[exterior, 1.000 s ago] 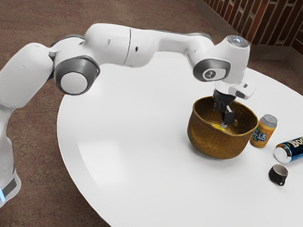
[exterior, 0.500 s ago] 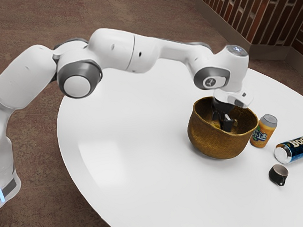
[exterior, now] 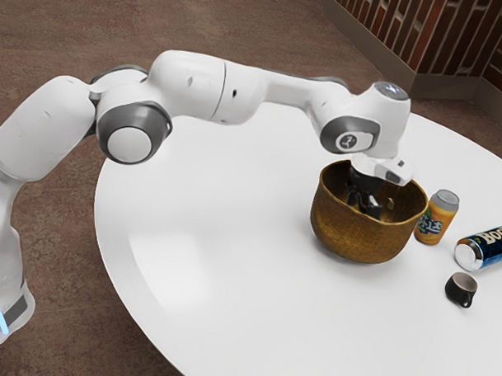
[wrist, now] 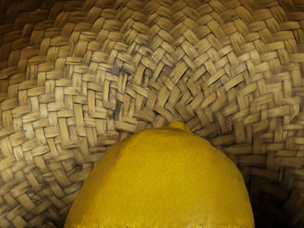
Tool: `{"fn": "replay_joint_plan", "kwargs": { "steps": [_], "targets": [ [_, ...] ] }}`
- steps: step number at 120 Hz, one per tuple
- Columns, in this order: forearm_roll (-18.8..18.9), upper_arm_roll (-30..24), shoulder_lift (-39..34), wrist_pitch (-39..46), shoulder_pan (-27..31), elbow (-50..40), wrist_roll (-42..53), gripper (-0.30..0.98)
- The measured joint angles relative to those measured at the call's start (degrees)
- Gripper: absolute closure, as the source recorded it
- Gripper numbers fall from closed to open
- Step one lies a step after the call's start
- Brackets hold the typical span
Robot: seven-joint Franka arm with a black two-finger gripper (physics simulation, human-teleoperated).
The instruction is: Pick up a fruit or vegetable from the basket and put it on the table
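Observation:
My gripper (exterior: pixel 366 205) reaches down inside the brown woven basket (exterior: pixel 356 234), its lower end hidden behind the near wall. In the wrist view, a yellow lemon (wrist: pixel 164 183) lies large at the lower edge, just under my hand, with its nub pointing toward the middle of the basket's woven floor (wrist: pixel 161 90). Whether the gripper touches the lemon is hidden.
An orange can (exterior: pixel 436 218) stands close beside the basket, on the exterior view's right. Beyond it lie a blue can (exterior: pixel 489 246) on its side and a small black cup (exterior: pixel 461 289). White table (exterior: pixel 237 263) surface spreads to the exterior view's left.
My hand has lowered deeper into the basket and shifted slightly toward the exterior view's left. The yellow patch seen inside the basket a second ago is now hidden there.

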Motion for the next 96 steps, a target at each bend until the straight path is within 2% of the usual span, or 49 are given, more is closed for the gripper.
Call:
{"fn": "replay_joint_plan", "kwargs": {
  "steps": [21, 72, 96],
  "targets": [
    [0.1, 0.2, 0.0, -0.1, 0.0, -0.2, 0.0, 0.13],
    [0.5, 0.5, 1.1, 2.6, -0.1, -0.2, -0.1, 0.25],
    [0.9, 0.7, -1.8, -2.9, -0.1, 1.1, -0.2, 0.30]
  ]
}}
